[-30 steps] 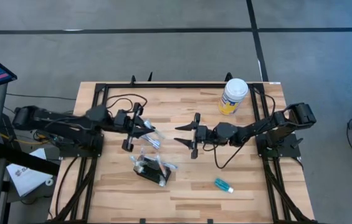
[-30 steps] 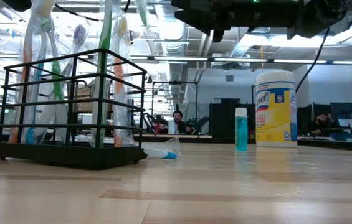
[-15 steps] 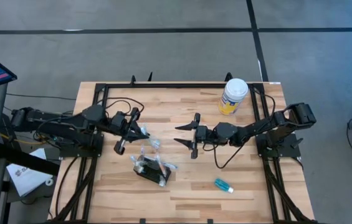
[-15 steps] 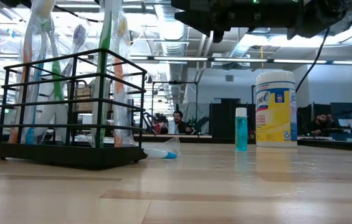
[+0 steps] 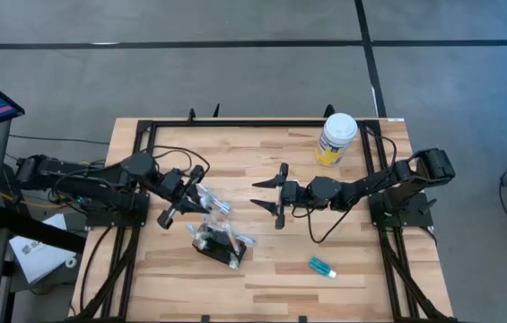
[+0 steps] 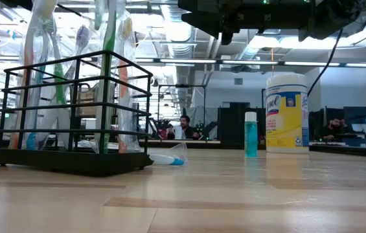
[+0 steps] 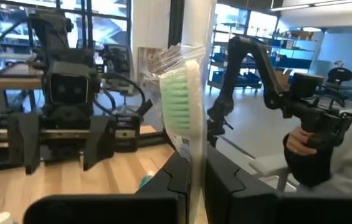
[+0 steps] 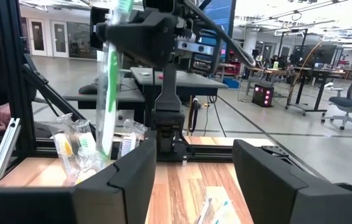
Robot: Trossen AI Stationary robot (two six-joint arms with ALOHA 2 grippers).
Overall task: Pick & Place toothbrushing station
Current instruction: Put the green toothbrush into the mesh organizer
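Observation:
The toothbrushing station (image 5: pixel 217 244), a small black wire holder, stands on the table with several wrapped toothbrushes upright in it; it also shows in the low view (image 6: pixel 72 110). My left gripper (image 5: pixel 190 187) is just beyond the station's far left side, shut on a green toothbrush (image 7: pixel 185 99) in a clear wrapper. The same toothbrush shows in the right wrist view (image 8: pixel 108 87). My right gripper (image 5: pixel 266 194) is open and empty at the table's middle, facing the left gripper. My left gripper pinches the wrapped green toothbrush between its two fingers on the handle (image 7: pixel 195 163), a little below the bristle head. The fingers come from the table's left and lie across the handle. The toothbrush stands nearly upright and is lifted clear of the table and the station.
A white-lidded, yellow-labelled canister (image 5: pixel 336 137) stands at the far right. A small teal bottle (image 5: pixel 321 266) stands near the front right. A loose wrapped toothbrush (image 6: pixel 168 158) lies on the table beside the station. A black frame (image 5: pixel 235 123) borders the table.
My left gripper has drawn back toward the table's left and near edges with the green toothbrush, turning a little. The toothbrush stays in the hold and has moved closer to the station. My right arm has kept still.

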